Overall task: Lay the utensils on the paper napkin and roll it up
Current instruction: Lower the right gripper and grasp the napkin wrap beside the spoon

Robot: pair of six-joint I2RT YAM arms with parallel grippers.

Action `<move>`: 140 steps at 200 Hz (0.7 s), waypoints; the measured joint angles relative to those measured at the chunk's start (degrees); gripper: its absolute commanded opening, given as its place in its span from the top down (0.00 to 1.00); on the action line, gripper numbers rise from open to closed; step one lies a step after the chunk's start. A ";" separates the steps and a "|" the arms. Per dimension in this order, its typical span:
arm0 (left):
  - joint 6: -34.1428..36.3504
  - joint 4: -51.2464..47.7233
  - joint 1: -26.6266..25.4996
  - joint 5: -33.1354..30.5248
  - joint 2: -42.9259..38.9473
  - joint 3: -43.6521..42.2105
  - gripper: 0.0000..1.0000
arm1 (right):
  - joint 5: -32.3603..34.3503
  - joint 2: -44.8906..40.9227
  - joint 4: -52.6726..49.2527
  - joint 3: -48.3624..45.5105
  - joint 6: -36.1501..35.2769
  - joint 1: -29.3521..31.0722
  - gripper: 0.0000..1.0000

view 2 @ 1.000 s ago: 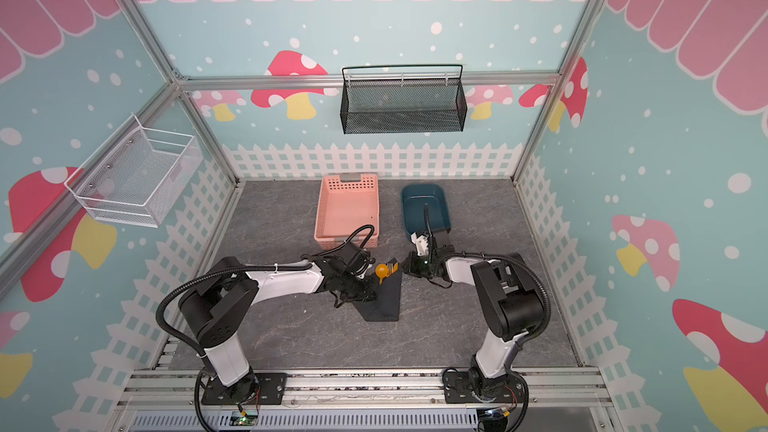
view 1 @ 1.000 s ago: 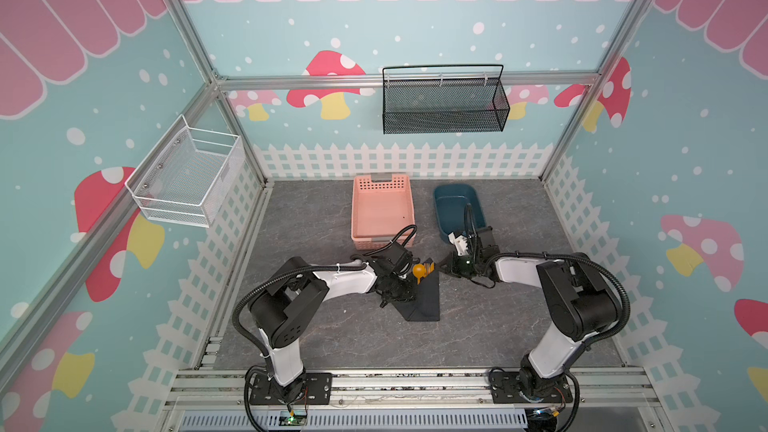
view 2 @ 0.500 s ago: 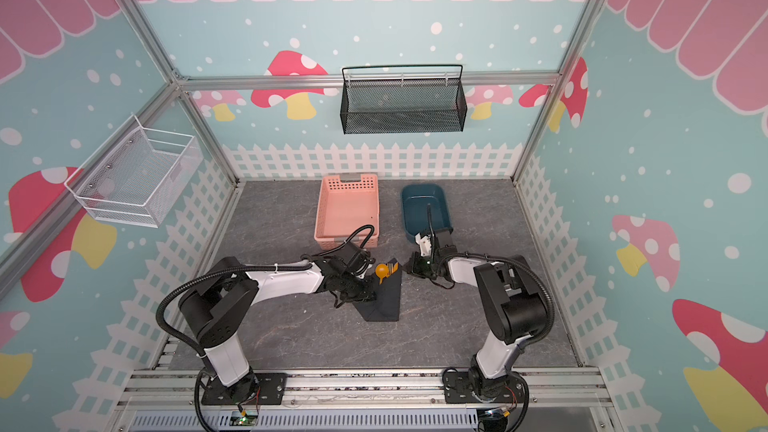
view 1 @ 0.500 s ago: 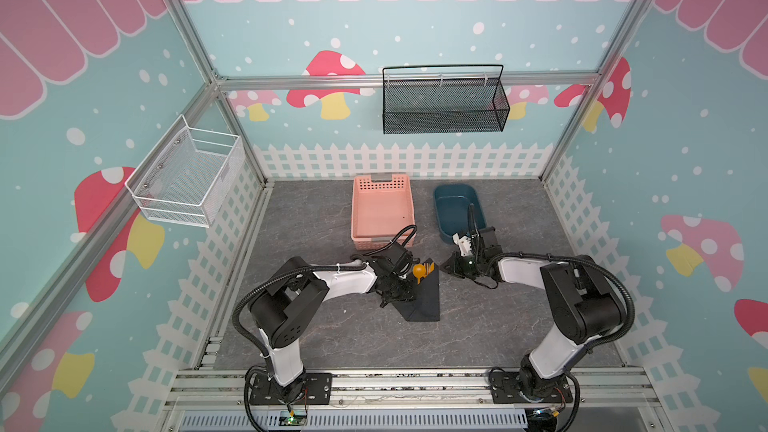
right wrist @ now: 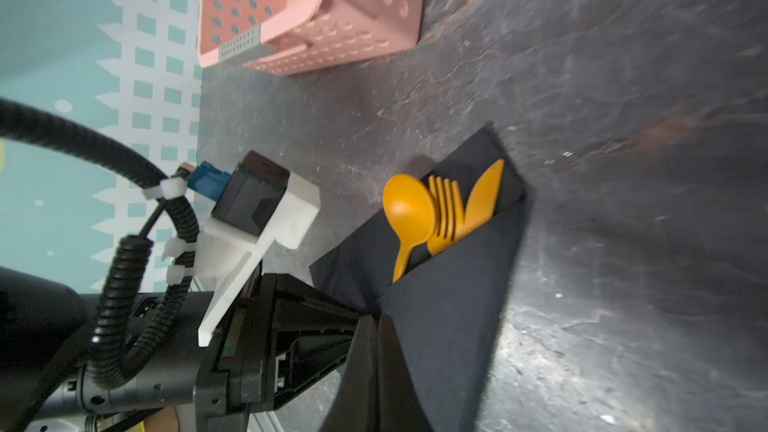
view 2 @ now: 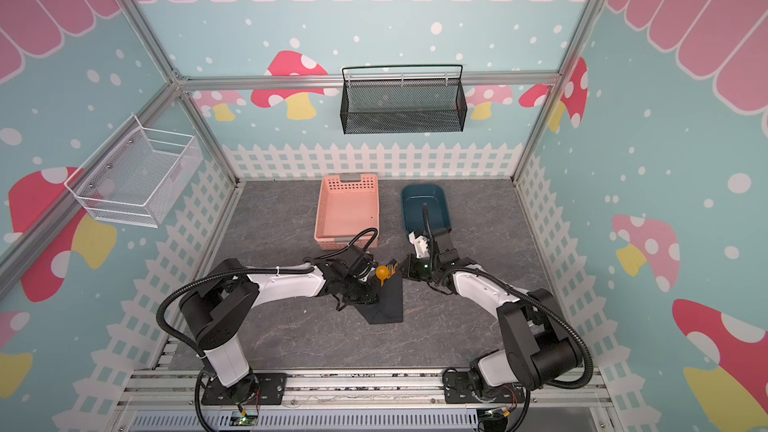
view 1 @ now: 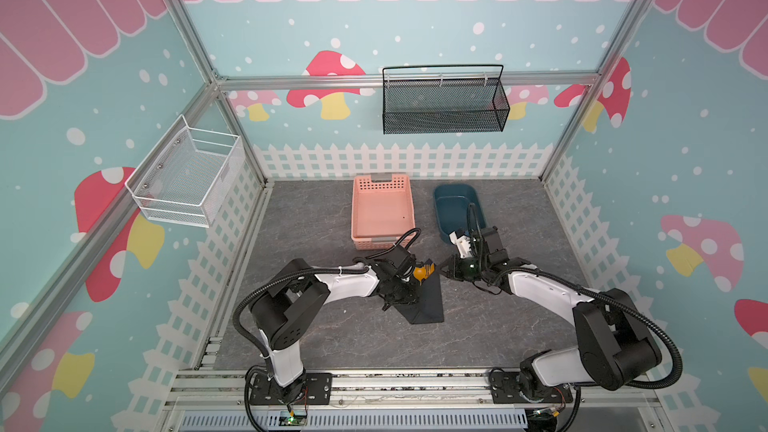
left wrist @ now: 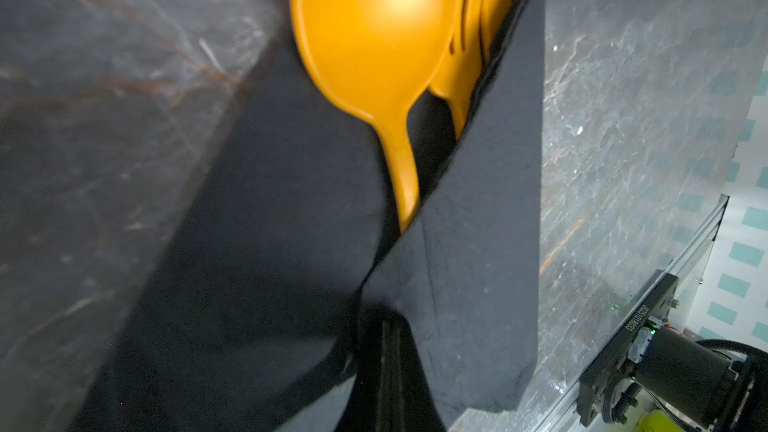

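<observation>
Paper napkin (right wrist: 449, 317) against tip of left gripper (right wrist: 372, 322)

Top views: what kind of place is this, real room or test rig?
Most likely a staged robot test cell, not a real room: aluminium frame posts carry printed mushroom-and-fence wall panels, and the left arm and right arm are bolted to a rail at the front of a grey tabletop.

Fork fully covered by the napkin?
No: in the right wrist view the fork tines stick out of the folded black napkin, between spoon bowl and knife blade.
</observation>
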 measured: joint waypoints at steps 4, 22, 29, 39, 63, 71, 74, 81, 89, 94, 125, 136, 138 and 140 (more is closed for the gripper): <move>-0.09 0.00 0.00 -0.07 -0.11 -0.09 0.98 | 0.00 0.13 -0.04 0.00 0.24 0.57 0.98; -0.17 0.04 0.00 -0.61 -0.61 -0.63 0.98 | -0.13 2.01 -0.11 0.04 1.60 3.91 0.98; -0.24 0.04 0.00 -0.74 -0.76 -0.83 0.98 | -0.02 3.13 -0.20 0.13 2.14 5.16 0.98; -0.33 0.09 0.00 -0.92 -0.96 -1.05 0.98 | 0.22 4.92 -0.20 0.35 2.97 6.67 0.99; -0.57 0.33 0.00 -0.94 -1.07 -1.29 0.98 | 0.57 8.59 0.31 0.55 5.16 9.35 1.00; -0.63 0.48 0.00 -0.94 -1.09 -1.38 0.98 | 0.79 9.35 0.63 0.55 5.92 10.01 1.00; -0.74 0.50 0.00 -0.94 -1.09 -1.40 0.98 | 0.87 9.60 0.85 0.55 6.25 10.23 1.00; -0.79 0.59 0.00 -0.94 -1.16 -1.49 0.99 | 1.01 10.05 1.27 0.55 6.95 10.69 1.00; -0.98 0.61 0.00 -0.94 -1.16 -1.49 0.98 | 1.40 10.34 1.75 0.55 7.61 11.17 1.00; -1.05 0.63 0.02 -0.92 -1.18 -1.55 0.98 | 1.57 10.38 1.88 0.55 7.98 11.26 1.00; -1.40 0.72 0.07 -0.96 -1.27 -1.66 0.98 | 3.10 11.30 3.02 0.55 9.70 11.37 1.00; -1.40 0.76 0.07 -0.96 -1.33 -1.75 0.98 | 3.74 11.87 3.06 0.55 10.05 11.37 1.00; -1.40 0.76 0.07 -0.96 -1.33 -1.77 0.98 | 3.85 11.98 3.06 0.55 10.10 11.37 1.00; -1.38 0.79 0.07 -0.96 -1.33 -1.79 0.98 | 3.91 12.07 3.08 0.55 10.21 11.37 1.00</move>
